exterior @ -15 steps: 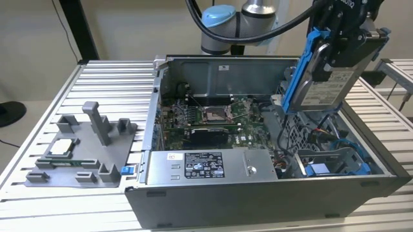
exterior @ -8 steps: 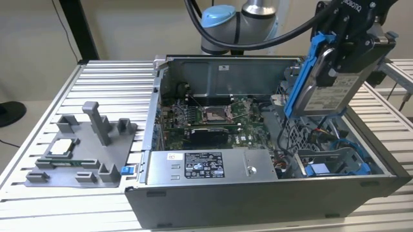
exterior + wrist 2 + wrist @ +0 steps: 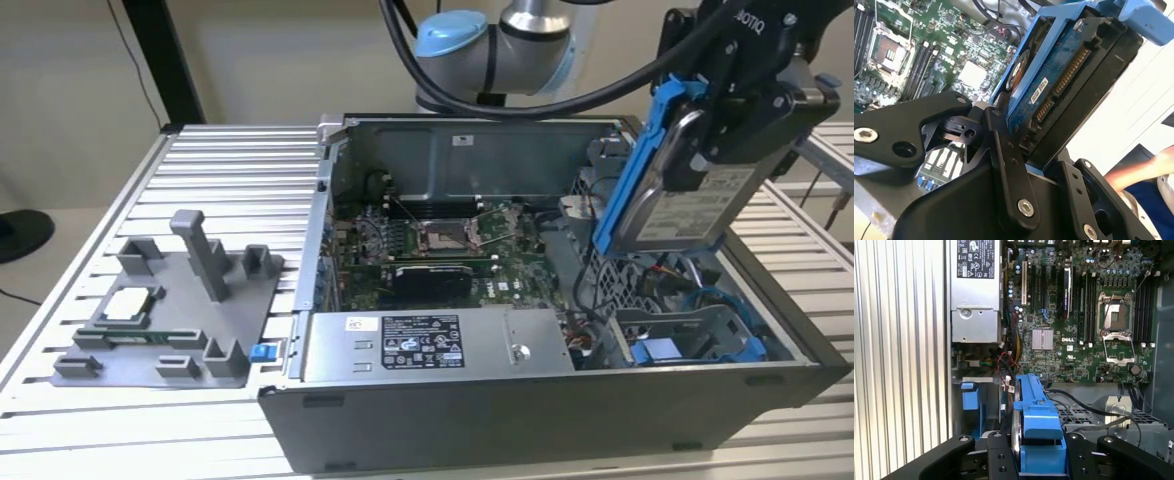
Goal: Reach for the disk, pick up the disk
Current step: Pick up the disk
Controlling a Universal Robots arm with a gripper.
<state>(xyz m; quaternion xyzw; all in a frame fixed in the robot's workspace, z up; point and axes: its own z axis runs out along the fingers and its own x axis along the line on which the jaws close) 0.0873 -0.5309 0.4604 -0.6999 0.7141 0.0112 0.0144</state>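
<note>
The gripper (image 3: 714, 140) is closed on the disk (image 3: 681, 200) and holds it up in the air, above the open computer case (image 3: 534, 420). In the exterior view the disk hangs down from the black fingers, standing on end. Its long side runs up and down and leans a little, with the blue rail (image 3: 630, 170) on the side toward the exterior view's left. The disk is over the corner of the case where the blue drive bay (image 3: 694, 345) sits, and it does not touch the bay. So the pick-up looks done, because the disk is off its resting place and the gripper carries all of it. In the second wrist view the disk (image 3: 1074, 80) sits tight between the black fingers (image 3: 1004, 165), and its blue board side with the plug faces the camera. In the first wrist view the blue rail (image 3: 1039, 415) pokes out between the gripper parts, with the green main board (image 3: 1079, 330) far below. The arm (image 3: 494, 40) comes in from behind the case and bends over it, so the gripper points straight down. A grey holder (image 3: 174, 310) with a small pale chip (image 3: 127, 303) lies on the table, well apart from the gripper.
</note>
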